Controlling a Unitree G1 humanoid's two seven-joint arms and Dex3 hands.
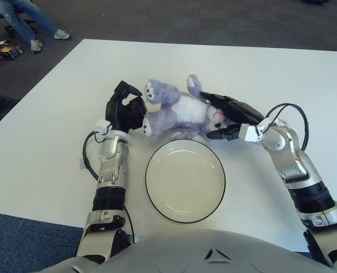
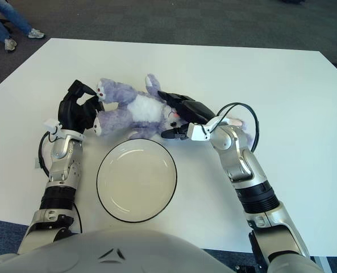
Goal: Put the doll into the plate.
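A lavender plush doll [image 1: 177,111] with a white belly lies on its back on the white table, just behind the round cream plate [image 1: 184,181] with a dark rim. My left hand [image 1: 127,111] is at the doll's feet, its dark fingers curled against the lower leg. My right hand [image 2: 177,116] covers the doll's head: its fingers [image 1: 236,108] lie across the top and the thumb presses the near side, with the face showing between them. One ear [image 2: 237,122] sticks out past my right wrist. The plate holds nothing.
The white table [image 1: 282,74] reaches far back and to the right. Grey carpet surrounds it, and a person's legs [image 1: 20,20] show at the far left corner. Cables loop beside both forearms.
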